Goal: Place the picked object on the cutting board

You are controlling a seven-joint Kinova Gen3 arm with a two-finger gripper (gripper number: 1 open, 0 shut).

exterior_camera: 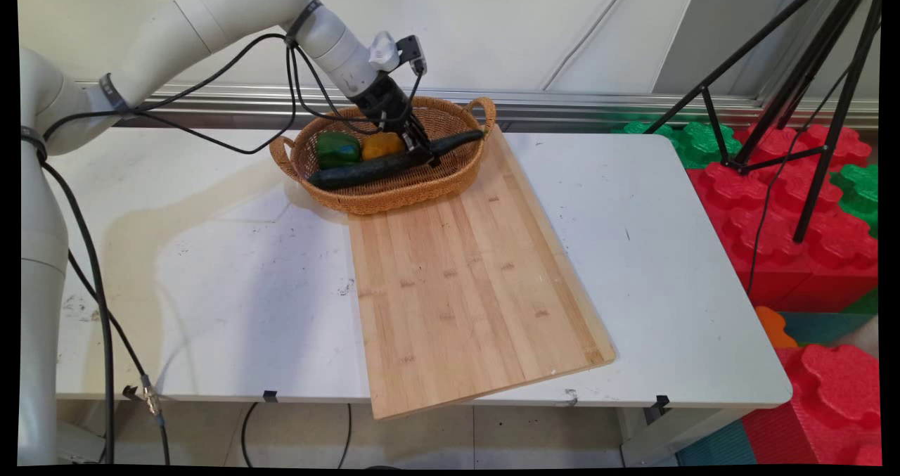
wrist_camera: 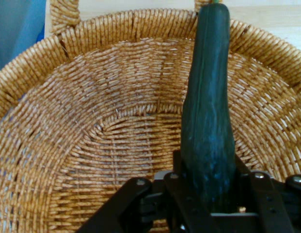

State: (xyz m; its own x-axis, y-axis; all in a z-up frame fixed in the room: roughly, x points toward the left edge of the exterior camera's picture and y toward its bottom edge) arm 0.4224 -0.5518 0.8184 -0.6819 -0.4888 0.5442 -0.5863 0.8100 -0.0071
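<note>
End effector (exterior_camera: 422,154) pinching cucumber (exterior_camera: 394,161) in wicker basket (exterior_camera: 394,195).
Cuke lying lengthwise across basket, running away from fingers; peppers (exterior_camera: 337,149) sitting just beside.

A white table (exterior_camera: 668,265) carries everything, its top scuffed with small dark marks, most of them left of the wooden cutting board (exterior_camera: 471,272). That board, a long pale bamboo one, lies flat on the table and runs at a slant, its near corner jutting out past the table's front edge. At the board's far end sits a woven wicker basket (exterior_camera: 394,195) with two loop handles; it rests partly on the board's far left corner and partly on the bare table to the board's left. Right of the board the table top is plain white up to its rounded corners
</note>
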